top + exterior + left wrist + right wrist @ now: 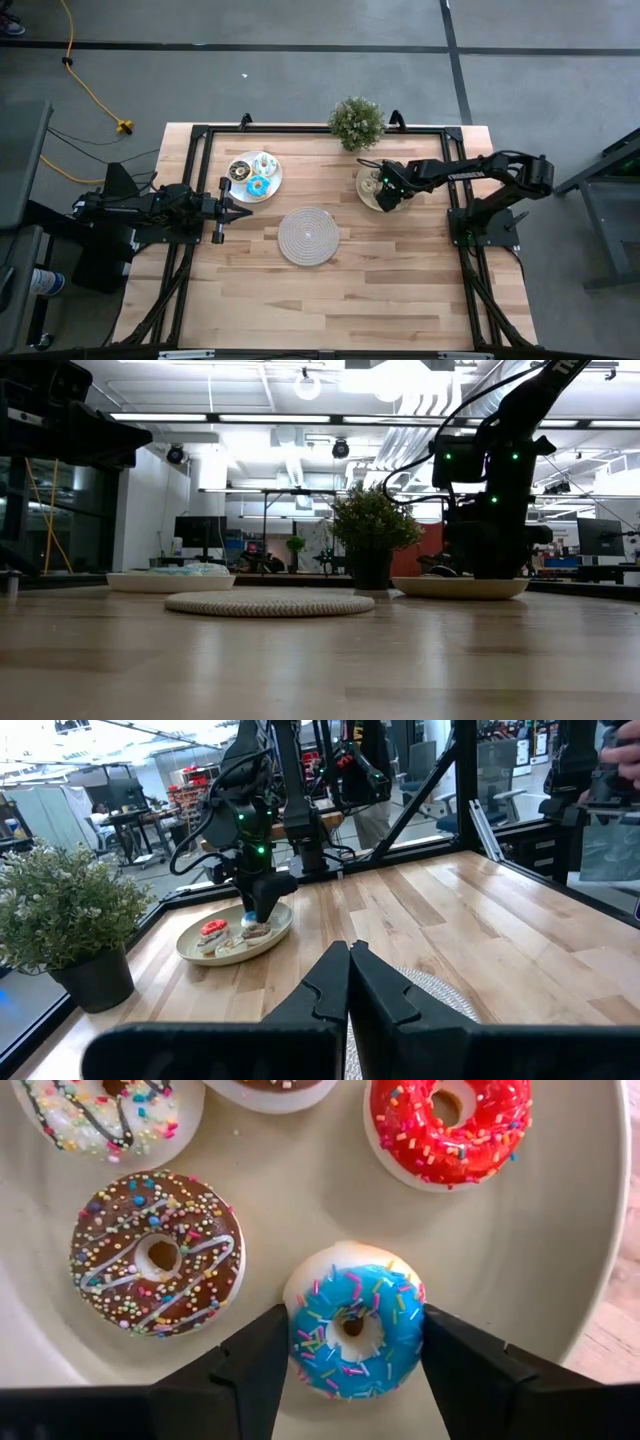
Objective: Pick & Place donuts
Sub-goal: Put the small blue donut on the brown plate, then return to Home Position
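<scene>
On the wooden desk (400,290), a woven mat (308,236) lies mid-desk between a white plate (240,185) toward the far left and a cream plate (364,190) toward the far right by the potted plant (356,122). The left gripper (243,211) waits pinched shut beside the white plate, where a few donuts (258,185) are left, so the job looks roughly half done. The right gripper (352,1355), low over the cream plate, has its fingers (265,1370) half-spread against both sides of a blue donut (352,1330) lying on the plate beside the brown (155,1250), red (450,1125) and white (100,1110) ones; gripping or letting go cannot be told.
</scene>
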`<action>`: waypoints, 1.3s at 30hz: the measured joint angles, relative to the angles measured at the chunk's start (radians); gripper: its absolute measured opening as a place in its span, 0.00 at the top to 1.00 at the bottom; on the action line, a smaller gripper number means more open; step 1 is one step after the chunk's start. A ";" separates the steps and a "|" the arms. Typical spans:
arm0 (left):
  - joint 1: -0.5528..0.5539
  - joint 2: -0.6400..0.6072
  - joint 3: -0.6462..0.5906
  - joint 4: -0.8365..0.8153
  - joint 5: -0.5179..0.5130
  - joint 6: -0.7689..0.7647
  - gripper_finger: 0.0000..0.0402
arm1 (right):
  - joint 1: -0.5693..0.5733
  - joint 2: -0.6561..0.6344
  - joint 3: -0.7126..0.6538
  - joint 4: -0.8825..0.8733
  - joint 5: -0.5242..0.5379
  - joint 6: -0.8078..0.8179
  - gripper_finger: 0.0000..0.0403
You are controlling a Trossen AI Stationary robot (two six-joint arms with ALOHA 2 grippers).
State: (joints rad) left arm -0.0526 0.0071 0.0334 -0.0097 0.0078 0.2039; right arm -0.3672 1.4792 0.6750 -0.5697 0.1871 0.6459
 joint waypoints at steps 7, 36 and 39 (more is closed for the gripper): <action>0.000 0.000 0.000 0.000 0.000 0.000 1.00 | -0.001 -0.025 0.000 -0.004 -0.004 -0.045 0.39; 0.000 0.000 0.000 0.000 0.000 0.000 1.00 | -0.013 -0.188 0.113 -0.125 -0.187 -0.186 0.19; 0.000 0.000 0.000 0.000 0.000 0.000 1.00 | -0.003 -0.243 0.113 -0.108 -0.323 -0.243 0.19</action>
State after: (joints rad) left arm -0.0528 0.0068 0.0338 -0.0097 0.0078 0.2039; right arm -0.3702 1.2364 0.7883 -0.6777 -0.1357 0.4024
